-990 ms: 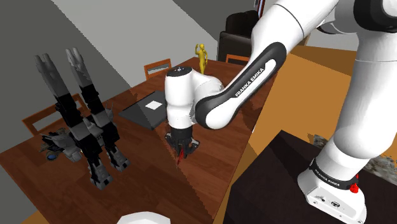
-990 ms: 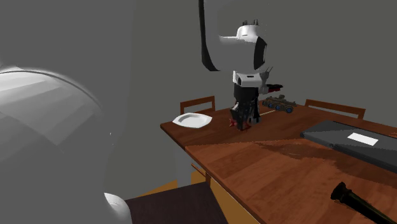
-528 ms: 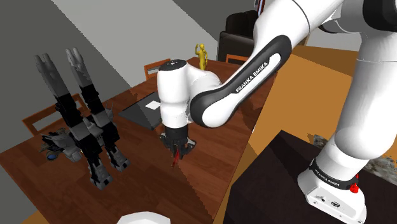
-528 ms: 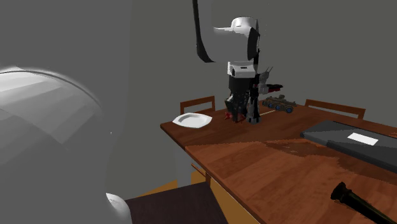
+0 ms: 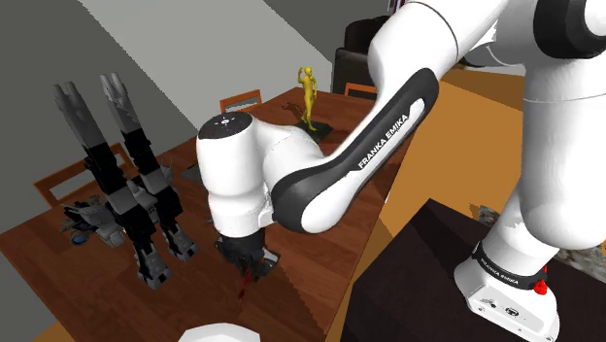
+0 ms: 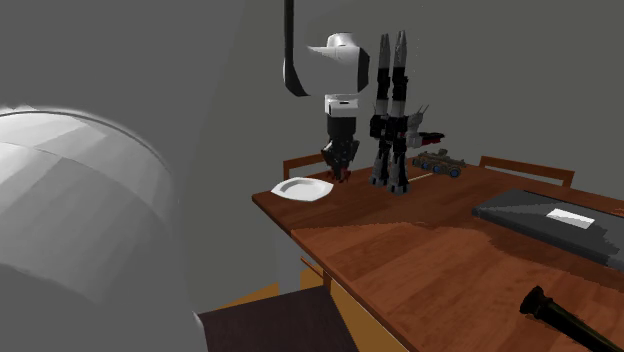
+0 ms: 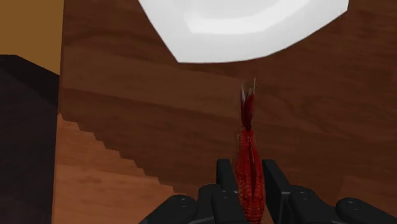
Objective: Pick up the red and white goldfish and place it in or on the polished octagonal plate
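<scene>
Goldfish is the smallest thing here, so the scene is read from the wooden table down. Near one corner of the table lies the white octagonal plate, at the shoulder view's lower edge and at the left end of the tabletop in the second exterior view. The gripper hangs pointing down over bare wood just beside that plate. Its two black fingers are closed against the flanks of the red and white fish, which appears lifted clear of the table. The fish's long axis runs out along the fingers, with the scaled body between them and the tail fin past their tips. The plate's nearest rim lies just beyond the tail, not under it. The coming move is therefore judged to be a short carry sideways over the rim before release.
</scene>
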Available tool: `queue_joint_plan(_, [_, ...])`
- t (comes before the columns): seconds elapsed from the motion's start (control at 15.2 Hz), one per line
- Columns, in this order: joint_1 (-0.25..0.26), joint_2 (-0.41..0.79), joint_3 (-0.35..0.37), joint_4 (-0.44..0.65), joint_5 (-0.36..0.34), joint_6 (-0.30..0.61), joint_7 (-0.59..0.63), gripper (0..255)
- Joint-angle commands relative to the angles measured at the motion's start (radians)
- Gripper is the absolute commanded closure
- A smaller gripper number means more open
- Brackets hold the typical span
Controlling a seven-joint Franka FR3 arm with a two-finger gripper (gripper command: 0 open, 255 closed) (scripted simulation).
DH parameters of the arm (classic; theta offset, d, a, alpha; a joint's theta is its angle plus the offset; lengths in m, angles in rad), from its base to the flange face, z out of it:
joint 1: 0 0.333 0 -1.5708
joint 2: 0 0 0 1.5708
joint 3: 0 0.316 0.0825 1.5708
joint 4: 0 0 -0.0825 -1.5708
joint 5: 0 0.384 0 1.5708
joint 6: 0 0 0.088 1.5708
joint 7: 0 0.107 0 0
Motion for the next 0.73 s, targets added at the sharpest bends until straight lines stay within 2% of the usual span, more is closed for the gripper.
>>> queue_joint_plan(0.0, [0.057,0.036,-0.009,0.051,-0.025,-0.026,0.051,255])
queue_joint_plan(0.66, [0.377,0.261,-0.073,0.392,-0.132,-0.181,0.246,255])
